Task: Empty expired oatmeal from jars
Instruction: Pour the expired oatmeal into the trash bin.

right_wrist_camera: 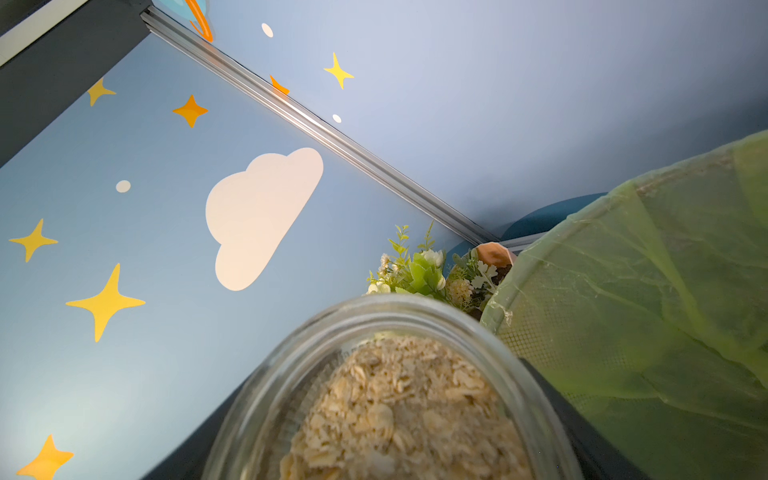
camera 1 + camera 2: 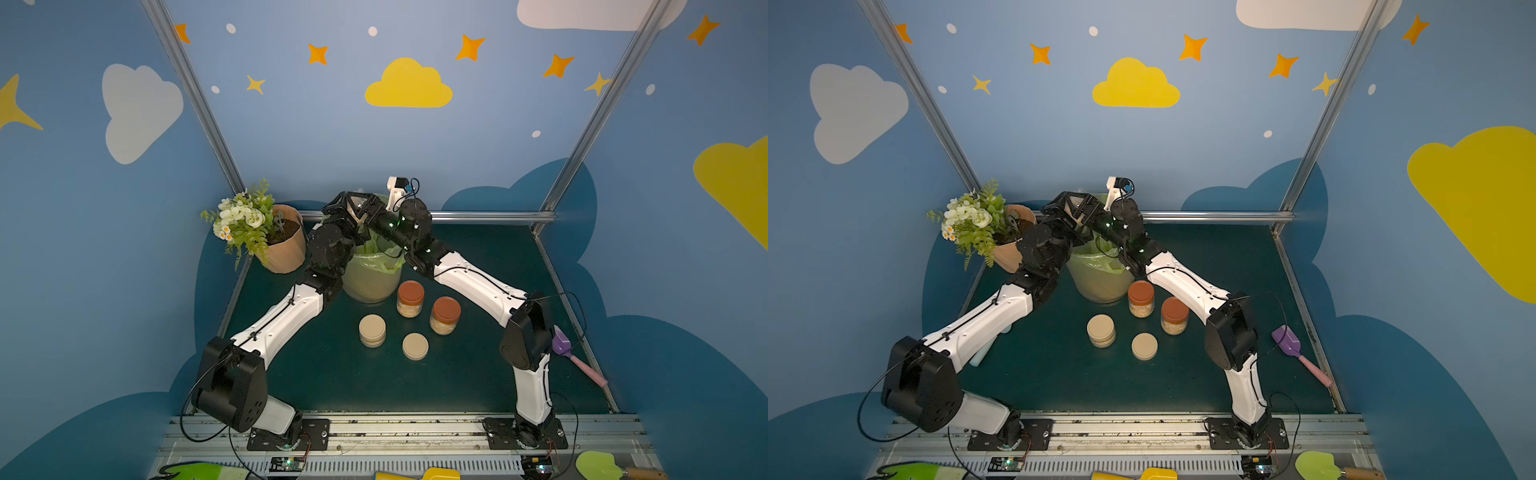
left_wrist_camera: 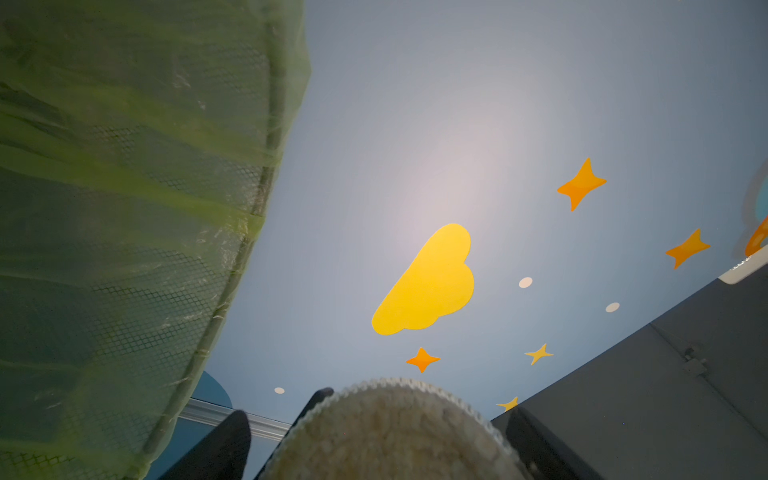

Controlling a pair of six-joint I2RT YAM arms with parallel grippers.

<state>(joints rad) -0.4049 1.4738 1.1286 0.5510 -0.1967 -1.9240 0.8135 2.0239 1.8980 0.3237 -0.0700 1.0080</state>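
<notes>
An open glass jar (image 1: 374, 332) of pale flaky oatmeal (image 1: 407, 407) is tilted on its side, and my right gripper (image 1: 395, 415) is shut on it beside the rim of the green-bagged bin (image 2: 370, 278). In the left wrist view the jar's ridged bottom (image 3: 390, 432) sits between the jaws of my left gripper (image 3: 378, 440), with a gap showing on one side. Both grippers meet above the bin in both top views. Two orange-lidded jars (image 2: 410, 298) (image 2: 445, 314) and a beige-lidded jar (image 2: 372, 330) stand on the table. A loose beige lid (image 2: 414, 345) lies near them.
A flower pot (image 2: 282, 245) stands at the back left, close to the bin and my left arm. A purple scoop (image 2: 561, 343) lies at the table's right edge. A pale blue object (image 2: 984, 353) lies under my left forearm.
</notes>
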